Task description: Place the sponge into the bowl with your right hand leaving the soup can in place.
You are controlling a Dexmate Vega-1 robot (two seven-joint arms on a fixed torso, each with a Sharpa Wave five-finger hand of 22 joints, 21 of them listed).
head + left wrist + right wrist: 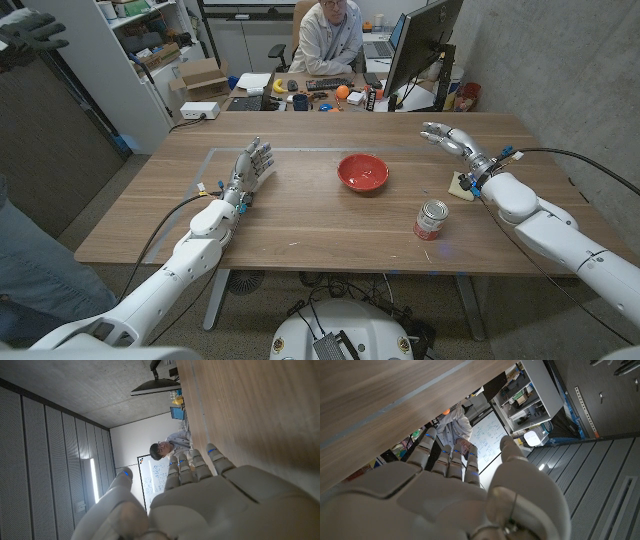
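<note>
Yellow sponge (461,185) lies on the right side of the wooden desk (300,215), partly hidden behind the wrist of the right arm, so its full outline cannot be made out. The right robot hand (443,137) is raised beyond the sponge with its fingers spread and nothing in them; the right wrist view shows the same robot hand (450,495) open and empty, fingers reaching past the desk edge. The left robot hand (252,166) is held about level over the left side of the desk, fingers apart, also holding nothing, and looks the same in its own wrist view (200,495). The red bowl (362,172) sits near the middle of the desk, and the soup can (431,220) stands upright nearer the robot, well apart from the bowl and close to the sponge. The grasp has not begun, and the chief risk, as I judge it, is the can: the right forearm passes well to the right of it, but pulling the hand back and down onto the sponge could swing the elbow or wrist into the can and tip or shove it. A second risk is the sponge itself, which sits well in from the desk edge but could be nudged aside by a clumsy approach. Carrying it to the bowl on a low path could also clip the rim.
</note>
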